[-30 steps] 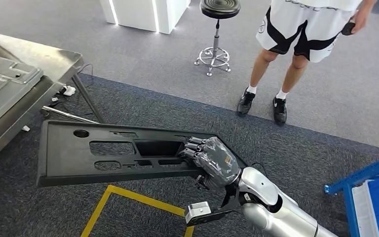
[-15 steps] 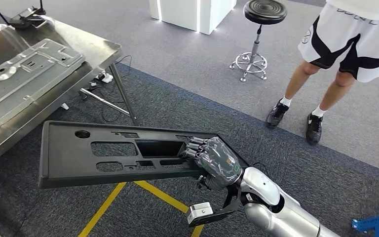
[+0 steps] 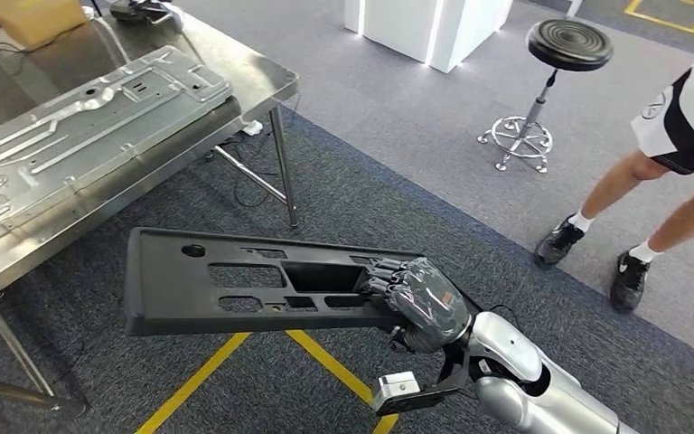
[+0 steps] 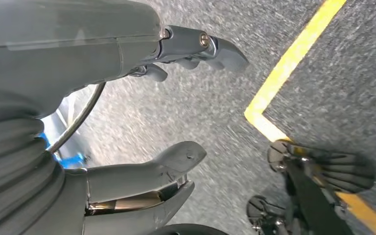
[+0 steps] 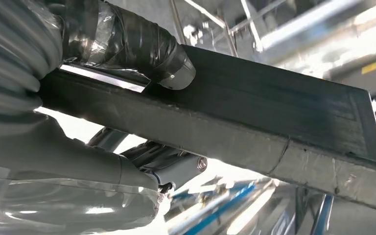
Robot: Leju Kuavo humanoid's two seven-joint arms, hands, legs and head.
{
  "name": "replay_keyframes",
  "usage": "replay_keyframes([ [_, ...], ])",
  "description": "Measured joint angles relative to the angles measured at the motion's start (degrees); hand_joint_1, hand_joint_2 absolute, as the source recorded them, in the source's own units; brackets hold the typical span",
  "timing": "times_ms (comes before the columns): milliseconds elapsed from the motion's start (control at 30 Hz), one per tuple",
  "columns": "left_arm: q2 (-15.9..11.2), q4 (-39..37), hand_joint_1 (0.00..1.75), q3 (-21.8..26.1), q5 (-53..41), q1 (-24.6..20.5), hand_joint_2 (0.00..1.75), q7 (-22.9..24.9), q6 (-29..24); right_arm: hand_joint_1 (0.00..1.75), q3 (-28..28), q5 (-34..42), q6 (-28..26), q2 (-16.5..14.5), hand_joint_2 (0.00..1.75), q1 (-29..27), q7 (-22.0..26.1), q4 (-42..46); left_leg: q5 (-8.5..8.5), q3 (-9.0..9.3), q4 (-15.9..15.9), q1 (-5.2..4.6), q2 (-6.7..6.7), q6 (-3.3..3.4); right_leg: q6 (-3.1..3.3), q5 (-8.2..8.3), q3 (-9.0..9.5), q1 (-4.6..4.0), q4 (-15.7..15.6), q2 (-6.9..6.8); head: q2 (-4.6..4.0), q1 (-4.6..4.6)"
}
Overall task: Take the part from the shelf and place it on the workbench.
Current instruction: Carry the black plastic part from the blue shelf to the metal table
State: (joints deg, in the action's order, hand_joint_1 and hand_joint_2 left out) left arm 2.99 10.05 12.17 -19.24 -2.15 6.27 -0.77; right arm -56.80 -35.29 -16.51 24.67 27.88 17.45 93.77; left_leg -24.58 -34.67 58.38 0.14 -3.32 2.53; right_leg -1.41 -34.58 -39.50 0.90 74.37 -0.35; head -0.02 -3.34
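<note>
View has swung toward the workbench (image 3: 262, 86); right hand (image 3: 423, 303) grips the part (image 3: 235, 285), lying crosswise.

A long, flat black plastic part (image 3: 244, 282) with several rectangular cut-outs and one small round hole near its far end is held in the air above the grey carpet, roughly level, by the right hand (image 3: 423, 301) at its near end. The part extends toward the metal workbench (image 3: 262, 77), near its corner but apart from it. In the right wrist view, the part's edge (image 5: 254, 112) is clamped under the thumb.
</note>
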Motion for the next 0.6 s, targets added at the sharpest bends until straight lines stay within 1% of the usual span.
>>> replay_keyframes([
  [33, 0.0, 0.0, 0.0, 0.0, -0.04, -0.03, 1.75, 0.07, -0.08, 1.75, 0.22, 0.13, 0.05, 0.4, 1.75, -0.11, 0.04, 0.02, -0.11, 0.07, 0.19, 0.01, -0.93, -0.1, 0.05, 2.06, 0.67, 0.04, -2.29, 0.29, 0.01, 0.0],
  [67, 0.0, 0.0, 0.0, 0.0, -0.08, -0.03, 1.75, 0.11, -0.21, 1.75, 0.49, 0.22, 0.07, 0.72, 1.75, -0.14, 0.05, 0.07, -0.29, 0.1, 0.43, 0.05, -1.74, -0.28, 0.1, 4.48, 2.02, 0.16, -6.0, 1.21, 0.01, 0.01],
  [100, 0.0, 0.0, 0.0, 0.0, -0.12, -0.03, 1.75, 0.14, -0.35, 1.75, 0.71, 0.32, 0.09, 0.93, 1.75, -0.14, 0.05, 0.11, -0.48, -0.03, 0.78, -0.01, -2.45, -0.53, 0.14, 6.19, 3.39, 0.31, -9.55, 2.73, 0.01, 0.01],
  [133, 0.0, 0.0, 0.0, 0.0, -0.18, -0.06, 1.75, 0.16, -0.49, 1.75, 0.89, 0.41, 0.11, 1.09, 1.75, -0.17, 0.07, 0.21, -0.62, -0.28, 1.09, 0.0, -3.13, -0.79, 0.14, 7.18, 4.39, 0.46, -12.15, 4.06, 0.02, -0.01],
  [167, 0.0, 0.0, 0.0, -0.01, -0.24, -0.06, 1.75, 0.17, -0.58, 1.75, 1.01, 0.48, 0.13, 1.22, 1.75, -0.25, 0.1, 0.29, -0.66, -0.59, 1.31, 0.06, -3.75, -1.07, 0.13, 7.43, 4.91, 0.51, -13.56, 5.02, 0.01, -0.01],
  [200, 0.0, 0.0, 0.0, -0.01, -0.3, -0.02, 1.75, 0.18, -0.6, 1.75, 1.05, 0.51, 0.15, 1.31, 1.75, -0.32, 0.14, 0.37, -0.61, -0.88, 1.39, 0.13, -4.44, -1.38, 0.2, 7.16, 5.04, 0.46, -13.86, 5.17, 0.01, -0.02],
  [233, -0.01, 0.0, 0.0, -0.01, -0.4, 0.05, 1.75, 0.29, -0.53, 1.75, 1.1, 0.45, 0.17, 1.33, 1.75, -0.35, 0.18, 0.44, -0.51, -1.1, 1.32, 0.29, -5.2, -1.7, 0.37, 7.16, 5.12, 0.43, -14.01, 4.46, 0.01, -0.02],
  [267, -0.03, 0.0, 0.0, -0.02, -0.6, 0.15, 1.75, 0.6, -0.42, 1.75, 1.17, 0.28, 0.25, 1.35, 1.75, -0.28, 0.2, 0.47, -0.56, -1.23, 1.44, 0.38, -5.28, -2.0, 0.64, 7.2, 5.35, 0.4, -14.26, 3.62, 0.0, -0.01],
  [300, -0.04, 0.0, 0.0, -0.04, -0.86, 0.2, 1.75, 1.12, -0.32, 1.75, 1.26, 0.04, 0.41, 1.35, 1.75, -0.16, 0.2, 0.49, -0.97, -1.53, 2.07, 0.32, -4.39, -2.3, 1.01, 7.23, 5.65, 0.44, -14.55, 2.82, 0.01, -0.05],
  [333, -0.07, 0.0, 0.0, -0.09, -1.14, 0.17, 1.75, 1.81, -0.24, 1.75, 1.35, -0.21, 0.69, 1.35, 1.75, 0.0, 0.19, 0.5, -1.88, -2.25, 3.67, 0.25, -2.77, -2.57, 1.38, 7.26, 5.96, 0.44, -14.85, 1.97, 0.01, -0.07],
  [367, -0.1, 0.0, 0.0, -0.13, -1.38, 0.09, 1.75, 2.52, -0.2, 1.75, 1.42, -0.42, 1.08, 1.35, 1.75, 0.13, 0.17, 0.49, -3.25, -3.48, 6.38, 0.21, -0.65, -2.79, 1.69, 7.22, 6.24, 0.34, -15.03, 1.12, 0.0, -0.1],
  [400, -0.12, 0.0, 0.0, -0.16, -1.5, -0.03, 1.75, 3.1, -0.19, 1.75, 1.45, -0.63, 1.55, 1.34, 1.75, 0.22, 0.13, 0.48, -4.81, -5.24, 9.86, 0.21, 1.08, -3.02, 1.94, 7.11, 6.42, 0.2, -15.11, 0.29, 0.0, -0.13],
  [433, -0.15, 0.0, 0.0, -0.17, -1.55, -0.12, 1.75, 3.56, -0.12, 1.75, 1.42, -0.93, 2.03, 1.31, 1.75, 0.33, 0.05, 0.43, -6.07, -7.08, 13.31, 0.32, 2.02, -3.2, 2.07, 6.98, 6.52, 0.06, -15.12, -0.62, 0.0, -0.11],
  [467, -0.17, 0.0, 0.0, -0.17, -1.6, -0.18, 1.75, 3.87, 0.01, 1.75, 1.34, -1.35, 2.52, 1.26, 1.75, 0.49, -0.14, 0.34, -6.56, -8.39, 15.63, 0.43, 2.49, -3.32, 2.12, 6.84, 6.61, -0.03, -15.1, -1.51, 0.0, -0.12],
  [500, -0.18, 0.0, 0.0, -0.17, -1.67, -0.19, 1.75, 4.11, 0.18, 1.75, 1.2, -1.89, 2.96, 1.17, 1.75, 0.78, -0.41, 0.22, -5.98, -8.72, 15.97, 0.5, 2.75, -3.39, 2.11, 6.68, 6.71, -0.08, -15.09, -2.37, 0.0, -0.11],
  [533, -0.19, 0.0, 0.0, -0.18, -1.74, -0.15, 1.75, 4.29, 0.37, 1.75, 1.01, -2.46, 3.32, 1.07, 1.75, 1.21, -0.79, 0.06, -4.47, -7.92, 14.18, 0.55, 3.03, -3.38, 2.04, 6.52, 6.86, -0.1, -15.08, -3.15, 0.0, -0.12],
  [567, -0.19, 0.0, 0.0, -0.19, -1.81, -0.11, 1.75, 4.38, 0.52, 1.75, 0.81, -3.07, 3.64, 0.98, 1.75, 1.77, -1.34, -0.08, -2.39, -6.15, 10.63, 0.53, 3.68, -3.25, 1.93, 6.33, 7.09, -0.11, -15.08, -3.87, 0.0, -0.11],
  [600, -0.2, 0.0, 0.0, -0.19, -1.86, -0.11, 1.75, 4.42, 0.61, 1.75, 0.66, -3.74, 3.9, 0.93, 1.75, 2.41, -1.95, -0.22, -0.9, -4.23, 6.86, 0.29, 4.9, -3.06, 1.76, 6.13, 7.32, -0.17, -15.09, -4.55, 0.0, -0.11],
])
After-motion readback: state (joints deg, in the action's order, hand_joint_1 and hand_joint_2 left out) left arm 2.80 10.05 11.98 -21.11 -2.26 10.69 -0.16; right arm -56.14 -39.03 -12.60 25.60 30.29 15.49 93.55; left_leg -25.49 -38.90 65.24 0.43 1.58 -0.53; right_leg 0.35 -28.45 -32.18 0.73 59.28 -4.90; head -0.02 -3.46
